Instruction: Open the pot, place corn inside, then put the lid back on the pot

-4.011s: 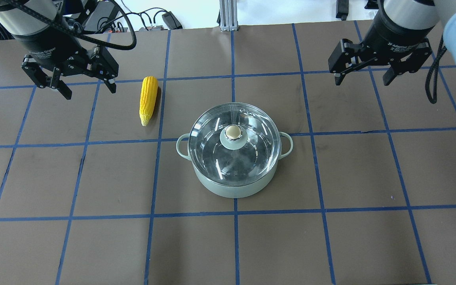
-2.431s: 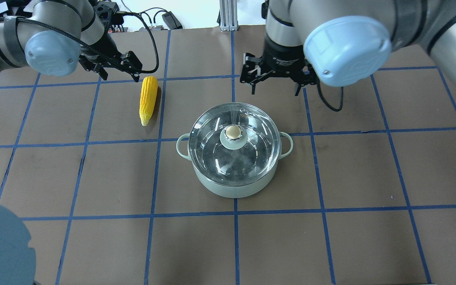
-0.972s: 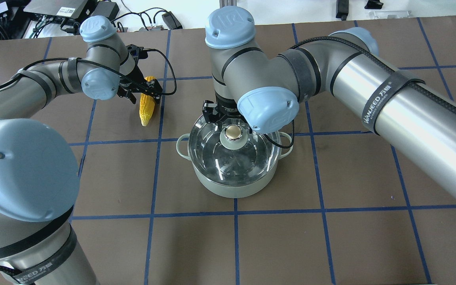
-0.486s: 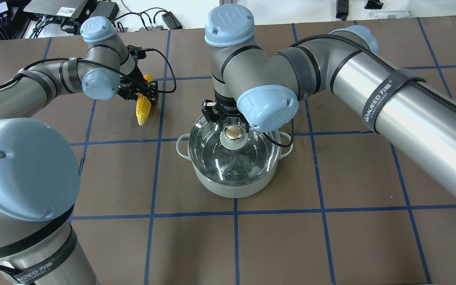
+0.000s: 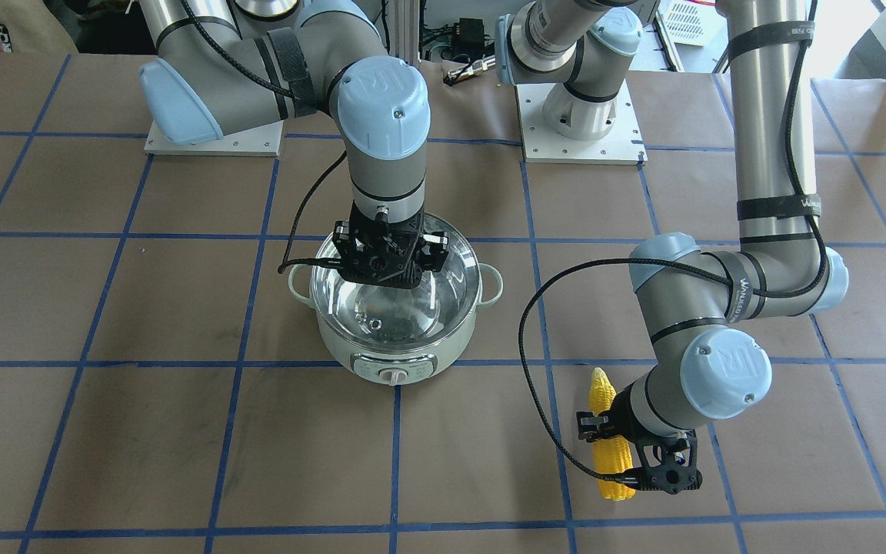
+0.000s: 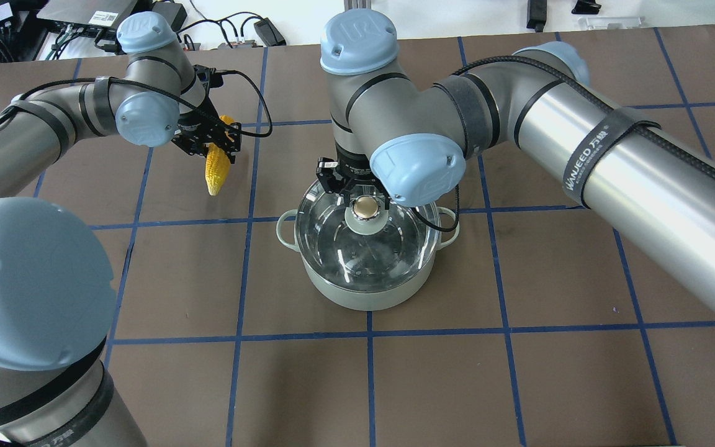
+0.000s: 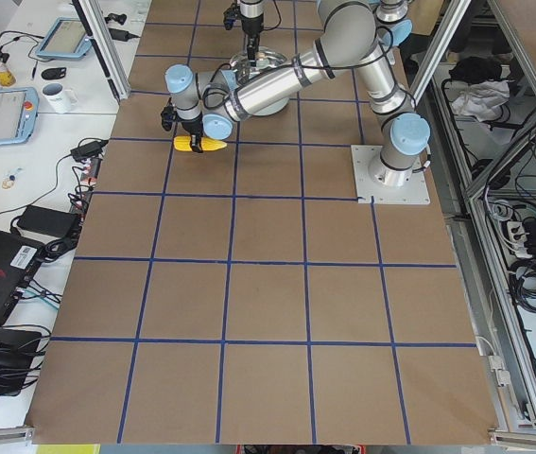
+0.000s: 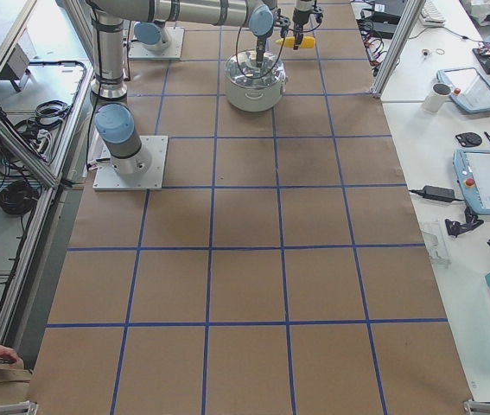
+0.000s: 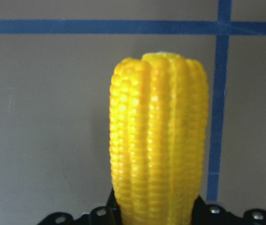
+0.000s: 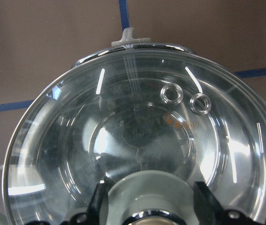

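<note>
The brown paper-covered bench (image 6: 519, 385), gridded with blue tape, carries the pot (image 6: 364, 295) near its middle. The front-facing view shows the pot's control panel and dial (image 5: 391, 375), on the side turned away from the robot. The overhead view shows both loop handles (image 6: 284, 230).

The lid (image 10: 76, 140) sits on the pot, level with its rim. The overhead view shows its gold knob (image 6: 367, 207). The right wrist view shows instead the two vent holes (image 10: 171, 93) and the steel interior through the glass.

The corn (image 9: 158, 140) is well apart from the pot, off to the robot's left and a little farther out. It is in the left claw (image 6: 213, 144), which is closed across its middle. In the overhead view the tapered tip points back toward the robot. The left wrist view shows the ear rising from between the fingers over a tape crossing. No view makes plain whether the ear touches the bench.

The right claw (image 10: 150, 202) hangs straight down over the lid's centre. The arm hides its fingertips from the front. In the right wrist view the two fingers (image 10: 101, 199) are partly closed, set against either side of the pale green base under the knob.

Both side views show all of this only small and far off.
</note>
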Robot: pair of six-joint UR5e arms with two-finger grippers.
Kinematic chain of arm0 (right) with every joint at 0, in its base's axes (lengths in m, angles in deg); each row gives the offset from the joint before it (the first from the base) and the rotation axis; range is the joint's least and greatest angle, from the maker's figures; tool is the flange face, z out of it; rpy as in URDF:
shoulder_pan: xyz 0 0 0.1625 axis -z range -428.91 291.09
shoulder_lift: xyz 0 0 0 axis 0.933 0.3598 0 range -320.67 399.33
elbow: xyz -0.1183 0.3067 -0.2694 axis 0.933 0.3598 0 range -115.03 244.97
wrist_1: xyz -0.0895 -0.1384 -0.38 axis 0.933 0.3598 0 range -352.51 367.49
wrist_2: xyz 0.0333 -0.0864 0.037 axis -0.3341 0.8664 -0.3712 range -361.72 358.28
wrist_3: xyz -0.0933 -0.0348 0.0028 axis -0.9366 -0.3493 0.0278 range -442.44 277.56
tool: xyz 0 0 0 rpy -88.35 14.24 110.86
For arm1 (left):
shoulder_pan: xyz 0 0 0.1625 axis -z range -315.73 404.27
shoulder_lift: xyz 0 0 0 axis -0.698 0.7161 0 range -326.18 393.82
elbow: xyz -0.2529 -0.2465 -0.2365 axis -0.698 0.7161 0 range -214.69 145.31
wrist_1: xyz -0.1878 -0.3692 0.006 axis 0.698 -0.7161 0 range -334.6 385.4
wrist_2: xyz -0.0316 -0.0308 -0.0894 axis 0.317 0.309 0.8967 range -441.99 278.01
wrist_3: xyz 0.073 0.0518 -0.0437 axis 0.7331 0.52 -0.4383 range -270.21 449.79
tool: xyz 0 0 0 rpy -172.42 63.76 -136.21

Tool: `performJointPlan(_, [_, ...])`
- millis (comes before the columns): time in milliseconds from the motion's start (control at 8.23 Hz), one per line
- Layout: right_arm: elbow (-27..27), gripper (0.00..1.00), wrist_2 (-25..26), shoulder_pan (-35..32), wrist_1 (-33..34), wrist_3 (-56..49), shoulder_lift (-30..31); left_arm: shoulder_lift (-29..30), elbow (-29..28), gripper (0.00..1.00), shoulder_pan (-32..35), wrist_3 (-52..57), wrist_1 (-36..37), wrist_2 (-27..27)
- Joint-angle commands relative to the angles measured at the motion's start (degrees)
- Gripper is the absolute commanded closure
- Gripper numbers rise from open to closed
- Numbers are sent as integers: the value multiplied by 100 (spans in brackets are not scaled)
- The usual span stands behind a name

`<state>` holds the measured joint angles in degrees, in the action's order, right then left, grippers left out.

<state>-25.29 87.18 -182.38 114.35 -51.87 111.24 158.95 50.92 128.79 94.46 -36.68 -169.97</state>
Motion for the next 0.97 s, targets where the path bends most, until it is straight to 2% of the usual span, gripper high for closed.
performJointPlan(0, [34,32,57,0,-16,1,-37,-374,-1,100,3,-10,-392,-264])
performJointPlan(365, [35,32,-4,0,-69,18,-2,-1033,-1,100,3,-10,-1156,-264])
performJointPlan(851, [35,32,-13,-18,-367,62,42,-1122,-1,100,64,-10,-1166,-264])
